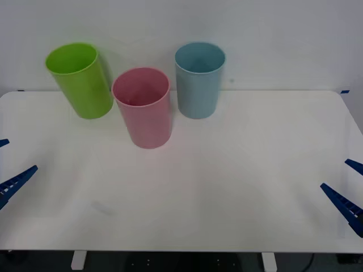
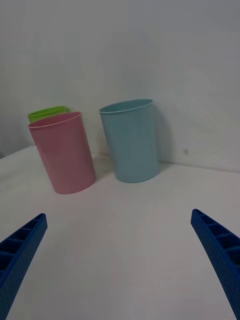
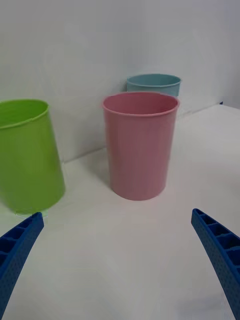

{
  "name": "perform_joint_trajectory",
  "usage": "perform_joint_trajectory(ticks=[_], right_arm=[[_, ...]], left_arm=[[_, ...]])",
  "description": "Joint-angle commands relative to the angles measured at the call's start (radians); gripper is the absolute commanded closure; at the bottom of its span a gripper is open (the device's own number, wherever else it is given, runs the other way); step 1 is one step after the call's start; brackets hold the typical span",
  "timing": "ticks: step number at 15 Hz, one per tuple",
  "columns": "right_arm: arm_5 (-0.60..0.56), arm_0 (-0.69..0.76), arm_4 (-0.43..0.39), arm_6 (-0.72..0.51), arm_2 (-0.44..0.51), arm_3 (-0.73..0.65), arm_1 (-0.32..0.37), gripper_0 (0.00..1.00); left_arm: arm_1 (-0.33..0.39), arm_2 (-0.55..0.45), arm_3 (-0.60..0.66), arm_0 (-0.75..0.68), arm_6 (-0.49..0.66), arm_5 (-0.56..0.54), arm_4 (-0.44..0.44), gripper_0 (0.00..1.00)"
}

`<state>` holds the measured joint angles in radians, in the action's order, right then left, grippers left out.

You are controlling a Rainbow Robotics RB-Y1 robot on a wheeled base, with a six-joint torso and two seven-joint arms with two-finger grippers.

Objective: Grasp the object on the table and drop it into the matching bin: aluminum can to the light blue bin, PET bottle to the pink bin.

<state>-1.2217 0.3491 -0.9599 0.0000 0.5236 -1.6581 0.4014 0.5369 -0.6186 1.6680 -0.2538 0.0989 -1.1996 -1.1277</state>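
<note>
Bins stand upright at the far side of your white surface (image 1: pixel 227 187): lime green bin (image 1: pixel 80 79) at left, pink bin (image 1: pixel 144 106) in the middle and nearest you, light blue bin (image 1: pixel 199 79) right of it. From the front, the pink interior shows nothing you can make out. Your left gripper (image 3: pixel 117 260) faces the pink bin, fingers spread wide. Your right gripper (image 2: pixel 120 260) looks toward pink and blue, fingers apart too, both raised at the surface's side edges.

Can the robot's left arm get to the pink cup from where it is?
Probably yes. The left pincer sits open at the table's left edge, and bare tabletop lies between it and the pink cup. The green cup stands off to the side.
</note>
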Motion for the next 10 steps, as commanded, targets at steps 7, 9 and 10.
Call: perform_joint_trajectory(ticks=[7, 9, 10], right_arm=[[0.0, 0.0, 0.0, 0.0, 0.0, 0.0, 0.0, 0.0], [0.0, 0.0, 0.0, 0.0, 0.0, 0.0, 0.0, 0.0], [0.0, 0.0, 0.0, 0.0, 0.0, 0.0, 0.0, 0.0]], left_arm=[[-0.002, 0.019, -0.001, -0.104, -0.03, -0.014, 0.062, 0.0], [-0.002, 0.025, -0.001, -0.105, -0.028, -0.012, 0.068, 0.0], [-0.002, 0.028, -0.001, -0.105, -0.024, -0.012, 0.072, 0.0]])
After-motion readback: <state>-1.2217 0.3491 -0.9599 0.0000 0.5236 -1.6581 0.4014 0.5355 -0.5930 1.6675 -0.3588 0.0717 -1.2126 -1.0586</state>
